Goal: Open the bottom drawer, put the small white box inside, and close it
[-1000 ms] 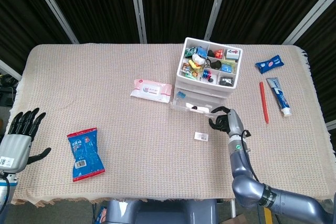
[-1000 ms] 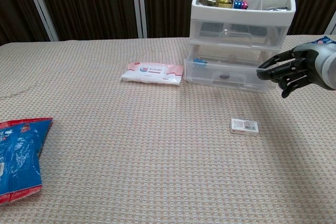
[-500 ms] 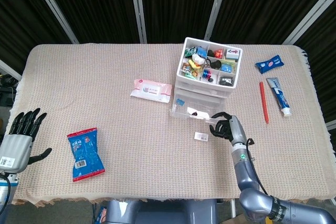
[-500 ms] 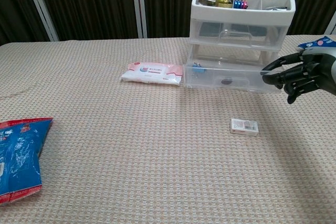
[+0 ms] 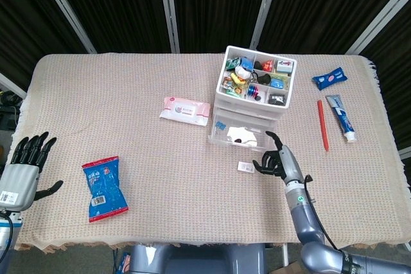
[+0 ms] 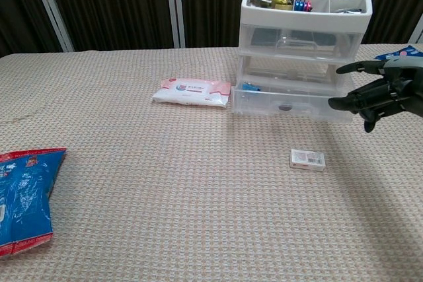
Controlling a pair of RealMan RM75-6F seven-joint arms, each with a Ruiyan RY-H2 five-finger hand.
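Note:
The white three-tier drawer unit (image 5: 280, 104) (image 6: 304, 21) stands at the back right, its top tray full of small items. Its clear bottom drawer (image 5: 236, 137) (image 6: 291, 104) is pulled out toward me and holds a few small things. The small white box (image 5: 246, 167) (image 6: 307, 159) lies flat on the cloth just in front of the drawer. My right hand (image 5: 273, 159) (image 6: 384, 92) hovers at the drawer's front right corner, fingers spread, thumb raised, holding nothing. My left hand (image 5: 26, 166) rests open at the table's left edge, seen only in the head view.
A pink wipes pack (image 5: 185, 110) (image 6: 192, 91) lies left of the drawer unit. A blue snack bag (image 5: 104, 188) (image 6: 23, 199) sits front left. A red pen (image 5: 322, 124), a toothpaste tube (image 5: 340, 118) and a blue packet (image 5: 329, 77) lie to the right.
The bottom drawer has slid further out toward me. My right hand drew back with it, then its fingers spread off the drawer front. The left hand stayed still.

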